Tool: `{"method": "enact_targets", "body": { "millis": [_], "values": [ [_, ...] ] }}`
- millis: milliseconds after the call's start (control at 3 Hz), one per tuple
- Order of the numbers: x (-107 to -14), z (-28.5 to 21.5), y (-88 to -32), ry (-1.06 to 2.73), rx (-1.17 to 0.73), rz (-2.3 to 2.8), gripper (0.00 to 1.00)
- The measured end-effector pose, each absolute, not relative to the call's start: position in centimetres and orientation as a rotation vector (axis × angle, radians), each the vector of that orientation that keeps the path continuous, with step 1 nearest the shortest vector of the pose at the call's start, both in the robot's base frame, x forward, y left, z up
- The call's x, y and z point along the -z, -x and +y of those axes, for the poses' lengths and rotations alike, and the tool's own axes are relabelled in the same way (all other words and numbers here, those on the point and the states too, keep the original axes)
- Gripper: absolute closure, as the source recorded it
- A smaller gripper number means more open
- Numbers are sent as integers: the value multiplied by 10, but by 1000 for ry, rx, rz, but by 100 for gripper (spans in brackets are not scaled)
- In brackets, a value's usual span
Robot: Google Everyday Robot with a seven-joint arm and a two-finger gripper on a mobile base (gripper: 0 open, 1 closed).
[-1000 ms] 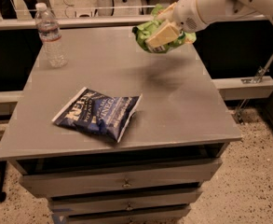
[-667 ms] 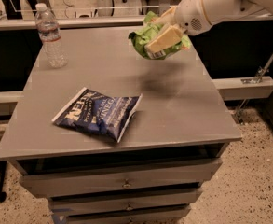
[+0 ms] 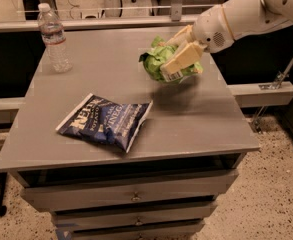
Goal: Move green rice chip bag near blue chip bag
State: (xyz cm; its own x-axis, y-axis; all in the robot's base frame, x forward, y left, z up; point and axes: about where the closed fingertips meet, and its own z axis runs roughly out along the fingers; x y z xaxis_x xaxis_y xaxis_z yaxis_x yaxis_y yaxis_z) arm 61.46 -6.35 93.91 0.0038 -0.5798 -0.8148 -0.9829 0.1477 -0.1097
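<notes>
The green rice chip bag (image 3: 158,61) is a crumpled lime-green bag held in the air above the right middle of the grey table (image 3: 206,124). My gripper (image 3: 175,59) is shut on it, with tan fingers (image 3: 181,61) clamped over its right side. The white arm reaches in from the upper right. The blue chip bag (image 3: 106,121) lies flat on the table's front left part, below and to the left of the held bag, apart from it. A shadow of the held bag falls on the table just right of the blue bag.
A clear plastic water bottle (image 3: 53,38) stands upright at the table's back left corner. The table has drawers (image 3: 136,196) below its front edge. A low ledge (image 3: 266,91) runs behind and to the right of the table.
My gripper has carried the green bag toward the table's front and lower, closer to the blue bag. The blue bag and the bottle have not moved.
</notes>
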Motion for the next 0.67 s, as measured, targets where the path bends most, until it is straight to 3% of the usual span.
{"method": "enact_targets", "body": {
  "millis": [667],
  "values": [
    [-923,-63,-599,1549,-793,1720,59]
  ]
}}
